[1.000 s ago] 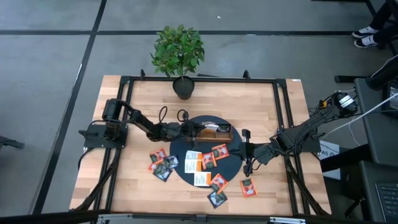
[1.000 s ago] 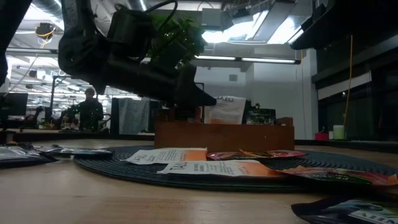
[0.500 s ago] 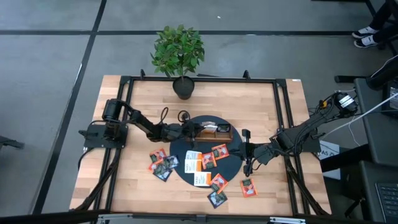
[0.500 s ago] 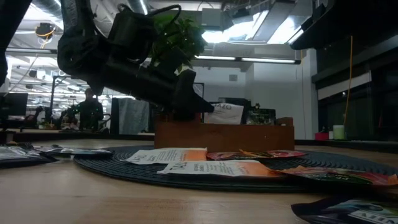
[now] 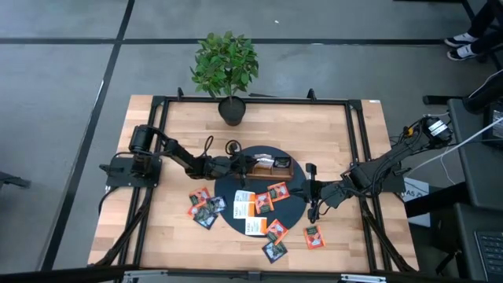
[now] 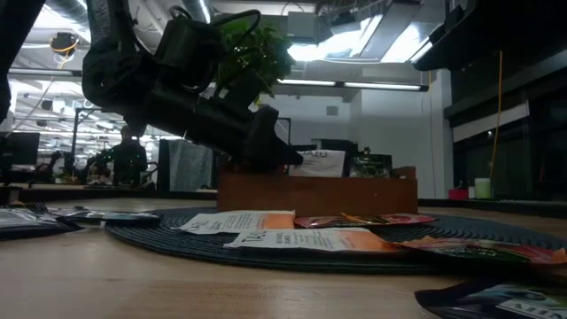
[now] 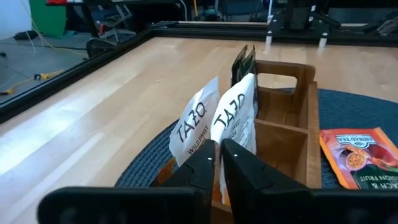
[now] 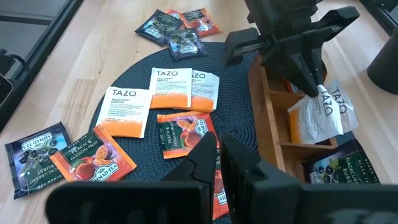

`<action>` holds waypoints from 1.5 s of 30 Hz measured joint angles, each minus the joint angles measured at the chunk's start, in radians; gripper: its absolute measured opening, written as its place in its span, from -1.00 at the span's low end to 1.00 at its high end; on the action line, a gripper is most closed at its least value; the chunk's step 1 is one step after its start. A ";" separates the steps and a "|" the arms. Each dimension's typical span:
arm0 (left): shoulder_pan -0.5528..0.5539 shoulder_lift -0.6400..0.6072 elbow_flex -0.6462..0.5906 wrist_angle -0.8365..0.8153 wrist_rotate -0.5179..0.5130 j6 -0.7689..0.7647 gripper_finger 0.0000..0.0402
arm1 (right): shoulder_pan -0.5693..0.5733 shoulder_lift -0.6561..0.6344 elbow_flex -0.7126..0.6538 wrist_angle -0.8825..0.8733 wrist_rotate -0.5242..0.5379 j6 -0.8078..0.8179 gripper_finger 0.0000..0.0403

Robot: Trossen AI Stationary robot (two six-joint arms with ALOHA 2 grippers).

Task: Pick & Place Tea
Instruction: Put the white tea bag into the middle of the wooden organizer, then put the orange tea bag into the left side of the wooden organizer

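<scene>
The tea is small square sachets. Several lie on the dark round mat, among them white-and-orange ones. Others lie on the wood left of the mat and near its front. The wooden tray stands on the mat's far part. My left gripper is over the tray's left end, just starting to open around a white sachet. A second white sachet stands in the same compartment. My right gripper is shut and hovers over the mat's right edge. My left gripper has the white sachet between its two fingers. It comes slanting down from the table's left. The sachet stands in the tray's middle compartment, beside the other white sachet.
A potted plant stands at the table's far edge behind the tray. Black frame rails run along the table's sides. Dark sachets stand in the tray's compartment. Bare wood lies far right of the mat.
My left gripper has tipped and sunk a little toward the tray, just starting to open. The white sachet has gone down with it and now shows lower above the tray's wall in the low view. My right arm has kept still.
</scene>
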 joint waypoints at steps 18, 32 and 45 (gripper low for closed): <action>-0.007 -0.010 0.000 0.028 -0.062 0.125 -0.44 | 0.000 0.000 0.000 -0.004 -0.001 0.000 -0.87; -0.042 -0.016 0.000 0.196 -0.037 0.337 -0.42 | 0.000 0.000 0.000 -0.013 -0.001 0.000 -0.87; -0.129 -0.282 0.001 -0.103 -0.045 0.332 -0.44 | 0.000 0.000 0.000 -0.016 -0.001 0.000 -0.87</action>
